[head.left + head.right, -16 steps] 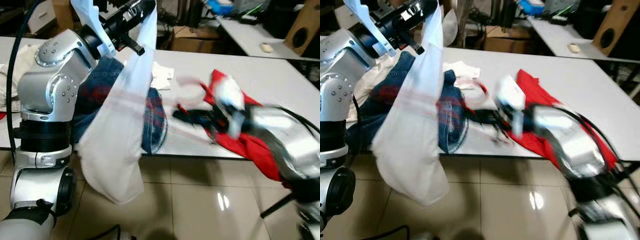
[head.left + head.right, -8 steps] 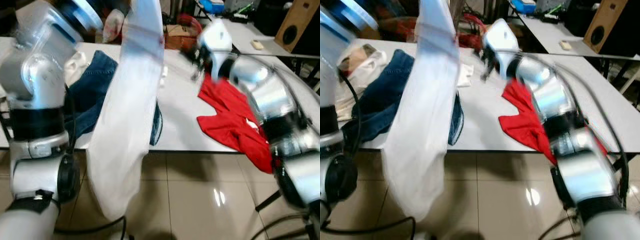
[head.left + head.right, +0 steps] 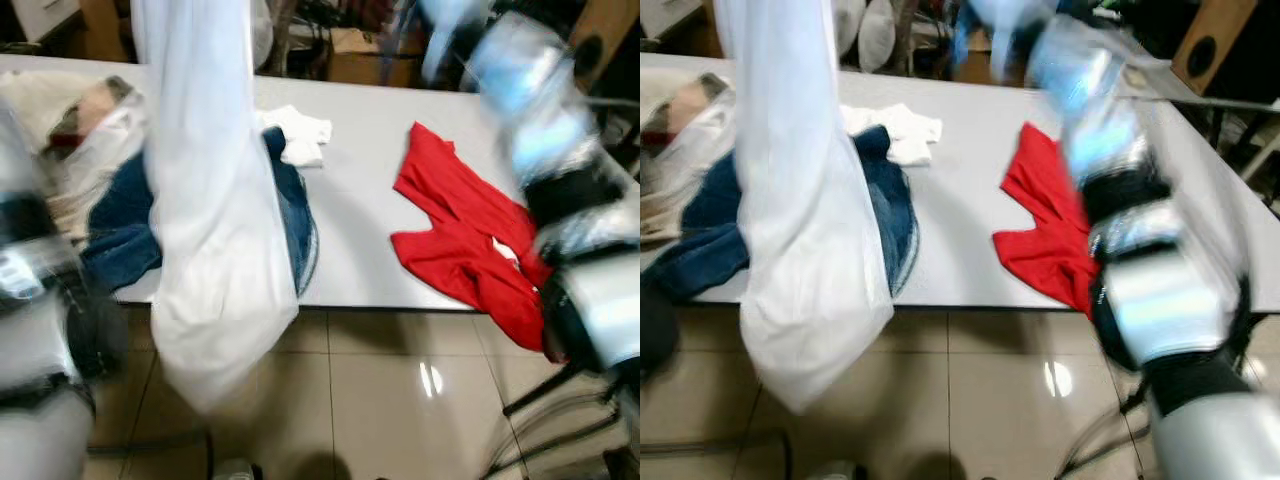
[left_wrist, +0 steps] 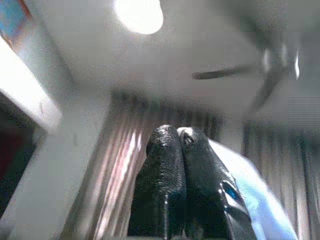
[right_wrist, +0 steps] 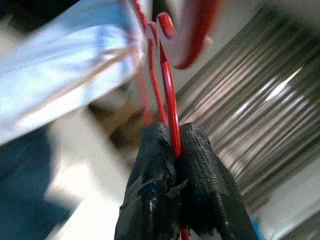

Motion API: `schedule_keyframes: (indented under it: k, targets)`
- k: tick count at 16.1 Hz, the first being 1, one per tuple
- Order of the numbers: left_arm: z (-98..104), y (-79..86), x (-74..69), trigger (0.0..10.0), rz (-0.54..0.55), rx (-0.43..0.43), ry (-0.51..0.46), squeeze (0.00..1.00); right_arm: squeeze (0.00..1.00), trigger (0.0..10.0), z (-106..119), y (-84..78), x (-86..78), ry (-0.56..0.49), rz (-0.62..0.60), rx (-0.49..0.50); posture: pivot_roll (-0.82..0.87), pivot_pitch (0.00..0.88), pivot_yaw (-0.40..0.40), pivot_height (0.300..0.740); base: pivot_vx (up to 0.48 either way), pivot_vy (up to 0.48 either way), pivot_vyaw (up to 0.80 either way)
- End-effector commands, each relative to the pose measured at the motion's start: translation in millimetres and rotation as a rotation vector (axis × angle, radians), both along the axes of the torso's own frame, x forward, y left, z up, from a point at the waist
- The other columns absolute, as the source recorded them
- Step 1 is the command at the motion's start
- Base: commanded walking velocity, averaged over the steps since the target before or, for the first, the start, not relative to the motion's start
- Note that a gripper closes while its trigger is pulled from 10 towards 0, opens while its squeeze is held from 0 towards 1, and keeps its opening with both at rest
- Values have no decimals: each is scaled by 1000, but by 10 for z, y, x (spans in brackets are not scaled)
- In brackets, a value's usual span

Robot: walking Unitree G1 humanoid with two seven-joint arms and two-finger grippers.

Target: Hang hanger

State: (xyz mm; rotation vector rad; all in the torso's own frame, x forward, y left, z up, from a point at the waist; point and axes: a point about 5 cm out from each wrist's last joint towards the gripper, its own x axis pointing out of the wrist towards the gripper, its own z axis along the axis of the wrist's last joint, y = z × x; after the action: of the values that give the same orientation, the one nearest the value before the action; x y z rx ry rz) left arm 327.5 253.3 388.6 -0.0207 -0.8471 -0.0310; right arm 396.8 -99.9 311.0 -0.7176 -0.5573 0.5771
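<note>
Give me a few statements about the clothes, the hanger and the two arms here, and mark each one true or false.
1. The right gripper has its jaws shut on the red hanger. True.
2. The red shirt hangs in the air from the hanger. False: it lies on the white table, partly drooping over the near edge.
3. A white garment hangs in front of the table, reaching below its edge. True.
4. The jeans lie on the floor. False: they lie on the table, behind the white garment.
5. The left gripper has its jaws wide open. False: they are pressed together.
</note>
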Motion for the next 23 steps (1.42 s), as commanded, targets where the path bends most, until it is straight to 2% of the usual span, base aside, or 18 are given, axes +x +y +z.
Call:
schedule_keyframes:
  k: [1,2,3,5,6,8,9,10,12,13,15,17,18,19,20,21,23]
  targets:
    - [-409,-295,245,10000,-48,194,219,0,0,10000,-312,-40,25,57,-26,-70,30,0,-71,740,0,0,0]
    - [-583,-382,302,10000,-65,270,287,0,0,10000,-429,-36,24,85,-26,-93,30,0,-71,740,0,0,0]
    - [-1178,-648,402,10000,-140,453,499,0,0,10000,-832,-81,1,179,-55,-175,25,0,-62,740,0,0,0]
    - [-1525,-792,402,10000,-188,543,607,0,0,10000,-1106,-135,-47,258,-56,-228,24,0,-57,740,0,0,0]
    - [-1644,-847,398,10000,-208,578,666,0,0,10000,-1262,-162,-122,322,1,-247,23,0,-55,740,0,0,0]
    - [-1744,-832,395,10000,-201,630,719,0,0,10000,-1303,-137,-261,364,169,-190,24,0,-47,740,0,0,0]
    - [-1823,-759,438,10000,-144,664,752,0,0,10000,-1398,-201,-475,437,333,-247,21,0,-46,740,0,0,0]
    - [-1865,-703,472,10000,-89,677,768,0,0,10000,-1485,-271,-611,482,390,-313,18,0,-44,740,0,0,0]
    - [-1843,-571,558,10000,18,567,790,0,0,10000,-1583,-444,-827,569,424,-376,14,0,-37,740,0,0,0]
    - [-1809,-520,586,10000,49,524,793,0,0,10000,-1577,-510,-908,587,431,-377,10,0,-21,740,0,0,0]
    - [-1838,-461,605,10000,49,509,818,0,0,10000,-1522,-606,-1007,595,420,-362,3,0,-7,740,0,0,0]
    - [-2076,-380,568,10000,0,552,904,0,0,10000,-1400,-773,-1119,596,356,-335,-4,0,4,740,0,0,0]
    - [-2190,-356,528,10000,-33,567,937,47,0,10000,-1323,-854,-1171,592,324,-313,-9,0,8,740,0,0,0]
    - [-2272,-348,478,10000,-84,559,953,1000,0,10000,-1254,-914,-1210,587,299,-295,-11,0,9,740,0,0,0]
    - [-2339,-355,425,10000,-151,578,979,1000,0,10000,-1180,-959,-1240,587,281,-262,-14,0,10,740,0,0,0]
    - [-2452,-315,205,10000,-276,815,1027,1000,0,10000,-1001,-1057,-1230,528,225,-163,-22,0,4,740,0,0,0]
    - [-2510,-296,19,10000,-375,1019,1049,1000,0,10000,-913,-1103,-1208,494,190,-80,-13,0,-7,740,0,0,0]
